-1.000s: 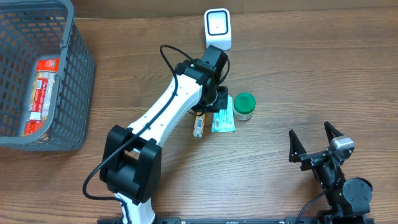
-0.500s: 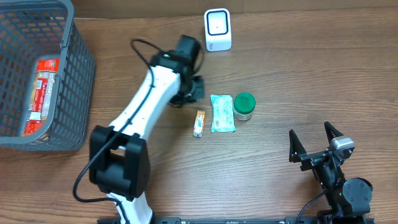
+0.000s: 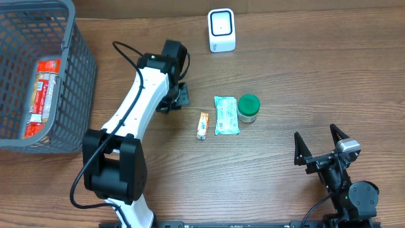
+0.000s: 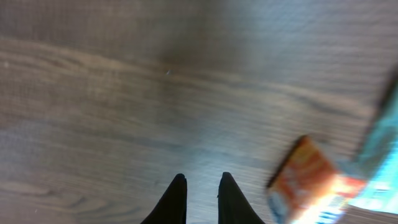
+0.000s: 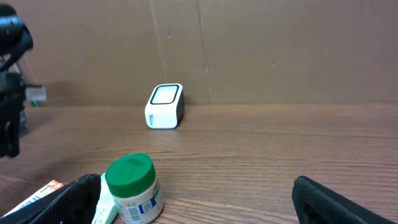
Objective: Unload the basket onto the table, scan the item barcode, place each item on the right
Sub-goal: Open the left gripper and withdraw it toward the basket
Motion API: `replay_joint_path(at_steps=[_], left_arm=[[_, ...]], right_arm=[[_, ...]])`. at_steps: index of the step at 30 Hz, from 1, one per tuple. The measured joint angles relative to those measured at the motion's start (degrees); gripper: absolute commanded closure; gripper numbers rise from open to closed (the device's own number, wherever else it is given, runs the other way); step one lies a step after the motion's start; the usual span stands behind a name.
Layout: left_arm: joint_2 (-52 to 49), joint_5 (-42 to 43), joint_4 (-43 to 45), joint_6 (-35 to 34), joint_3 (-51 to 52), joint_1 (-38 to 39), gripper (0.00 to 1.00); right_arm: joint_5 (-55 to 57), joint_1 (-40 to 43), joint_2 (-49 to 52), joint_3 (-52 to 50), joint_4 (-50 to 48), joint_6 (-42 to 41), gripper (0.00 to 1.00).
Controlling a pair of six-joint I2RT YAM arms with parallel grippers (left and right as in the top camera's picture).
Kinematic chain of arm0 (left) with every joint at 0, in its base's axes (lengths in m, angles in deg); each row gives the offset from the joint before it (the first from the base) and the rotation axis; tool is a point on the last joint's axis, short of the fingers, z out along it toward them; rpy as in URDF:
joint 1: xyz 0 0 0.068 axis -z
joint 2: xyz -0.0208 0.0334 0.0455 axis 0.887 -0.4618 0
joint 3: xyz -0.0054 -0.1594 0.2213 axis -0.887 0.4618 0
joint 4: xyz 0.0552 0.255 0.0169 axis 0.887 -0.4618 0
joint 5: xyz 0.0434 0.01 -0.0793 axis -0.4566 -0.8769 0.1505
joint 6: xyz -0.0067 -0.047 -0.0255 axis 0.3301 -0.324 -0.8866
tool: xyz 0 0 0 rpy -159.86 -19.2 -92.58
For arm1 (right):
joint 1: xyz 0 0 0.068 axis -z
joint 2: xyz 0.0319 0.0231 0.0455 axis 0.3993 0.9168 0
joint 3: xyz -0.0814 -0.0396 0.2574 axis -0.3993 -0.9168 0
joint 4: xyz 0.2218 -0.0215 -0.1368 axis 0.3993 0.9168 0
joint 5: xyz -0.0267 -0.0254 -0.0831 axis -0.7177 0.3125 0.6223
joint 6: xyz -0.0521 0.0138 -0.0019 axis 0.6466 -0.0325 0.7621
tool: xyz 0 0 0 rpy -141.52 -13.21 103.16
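Status entry, nearest first. Right gripper (image 3: 314,133) sits at the near edge of the table (image 3: 304,76), jaws spread wide, nothing between them.

Mid-table, three items in a row: small orange packet (image 3: 202,125), teal wipes pack (image 3: 226,115) just beside it, green-lidded jar (image 3: 248,107) touching or nearly touching the pack's far side. All three lie free; no gripper touches any.

Left gripper (image 4: 202,186) hangs just beyond the orange packet and to its left. Fingers are nearly together with a slim gap, empty. Its wrist view is blurred, with the packet at lower right of frame.

Farthest back: white scanner (image 3: 221,30), upright, nothing in front of its window. Grey basket (image 3: 79,76) at far left holds a red package (image 3: 43,95).

Judgement: no item is presented for scanning at this moment. Left to do: grasp one item, carry it to the scanner, turn its barcode to the window. Which item comes next, cannot tell.
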State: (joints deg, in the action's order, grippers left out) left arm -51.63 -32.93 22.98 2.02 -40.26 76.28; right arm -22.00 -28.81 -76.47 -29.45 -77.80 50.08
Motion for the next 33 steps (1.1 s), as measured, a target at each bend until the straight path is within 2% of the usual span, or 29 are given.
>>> replay_joint_path(at_steps=[8, 11, 12, 13, 15, 17, 22, 27, 33], left_arm=[[0.0, -1.27, 4.24, -0.66, 11.65, 0.0, 0.87], [0.0, -1.05, 7.26, -0.83, 16.04, 0.0, 0.83], [0.0, -0.85, 8.33, -0.81, 17.42, 0.0, 0.79], [0.02, -0.79, 8.98, -0.83, 18.34, 0.0, 0.65], [0.0, -0.35, 9.97, -0.98, 19.93, 0.0, 0.46], [0.11, -0.15, 9.81, -1.03, 20.44, 0.0, 0.41], [0.35, 2.27, 8.96, 0.07, 20.48, 0.0, 0.43], [0.66, 3.41, -0.79, 2.36, 15.15, -0.02, 0.4], [6.69, 3.34, -5.25, 3.82, -1.84, -1.9, 0.29]], right_arm=[[0.02, 0.0, 0.0, 0.0, 0.0, 0.02, 0.0], [0.02, 0.0, 0.0, 0.0, -0.02, -0.02, 0.0], [0.0, 0.0, 0.0, 0.0, 0.02, 0.02, 0.0], [0.02, 0.0, 0.0, 0.0, 0.0, 0.0, 0.0], [0.0, 0.0, 0.0, 0.0, 0.02, 0.0, 0.0], [0.0, 0.0, 0.0, 0.0, 0.02, 0.0, 0.0], [0.0, 0.0, 0.0, 0.0, 0.02, 0.0, 0.0], [0.0, 0.0, 0.0, 0.0, 0.02, 0.0, 0.0], [0.02, 0.0, 0.0, 0.0, 0.04, 0.0, 0.0]])
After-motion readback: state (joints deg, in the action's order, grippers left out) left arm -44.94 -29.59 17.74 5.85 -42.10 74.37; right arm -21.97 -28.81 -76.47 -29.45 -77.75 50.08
